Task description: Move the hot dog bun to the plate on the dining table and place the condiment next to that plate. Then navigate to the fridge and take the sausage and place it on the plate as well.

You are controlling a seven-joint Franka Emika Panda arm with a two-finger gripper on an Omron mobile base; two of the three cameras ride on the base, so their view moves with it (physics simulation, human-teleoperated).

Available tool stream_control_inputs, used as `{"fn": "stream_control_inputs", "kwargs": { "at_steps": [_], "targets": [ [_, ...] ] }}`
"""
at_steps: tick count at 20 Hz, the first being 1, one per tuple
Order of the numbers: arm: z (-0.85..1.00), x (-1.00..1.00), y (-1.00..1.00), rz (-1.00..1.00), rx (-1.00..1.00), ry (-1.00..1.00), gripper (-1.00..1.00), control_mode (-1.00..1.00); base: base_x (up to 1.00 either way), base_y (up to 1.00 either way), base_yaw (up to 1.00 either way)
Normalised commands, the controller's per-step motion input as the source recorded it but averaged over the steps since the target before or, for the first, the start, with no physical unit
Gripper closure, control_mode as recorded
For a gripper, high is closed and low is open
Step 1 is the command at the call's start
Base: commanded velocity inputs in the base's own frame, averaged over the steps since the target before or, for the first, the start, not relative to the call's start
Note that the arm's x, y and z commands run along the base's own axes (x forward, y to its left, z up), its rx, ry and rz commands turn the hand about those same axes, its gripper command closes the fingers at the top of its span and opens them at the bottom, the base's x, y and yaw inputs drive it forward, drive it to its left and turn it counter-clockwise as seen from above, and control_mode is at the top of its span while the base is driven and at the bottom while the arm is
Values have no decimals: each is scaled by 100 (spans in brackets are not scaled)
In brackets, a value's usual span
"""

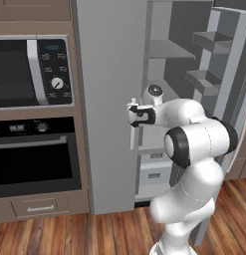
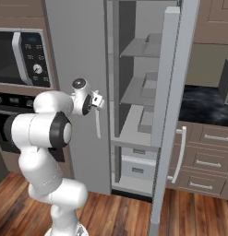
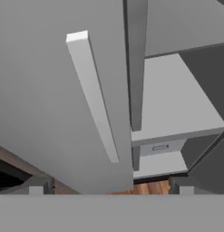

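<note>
The robot is at the fridge (image 2: 78,55) with one door (image 2: 173,115) open, fingers (image 3: 38,186) wide apart and empty, no sausage picked up yet.

The fridge interior (image 2: 134,92) is left open past the swung-out right door (image 2: 173,115); the closed left door (image 1: 109,99) and its handle (image 3: 93,95) block the gripper (image 3: 109,186).
</note>
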Motion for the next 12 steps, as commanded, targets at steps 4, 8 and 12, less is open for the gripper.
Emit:
{"fn": "stream_control_inputs", "kwargs": {
  "at_steps": [4, 8, 12],
  "targets": [
    [-31, 55, 0, 0, 3, 0, -100, -100, 0, 0, 0],
    [-27, 54, 0, -1, 1, 0, -100, -100, 0, 0, 0],
    [-22, 52, 3, -1, 0, 0, -100, -100, 0, 0, 0]
  ]
}}
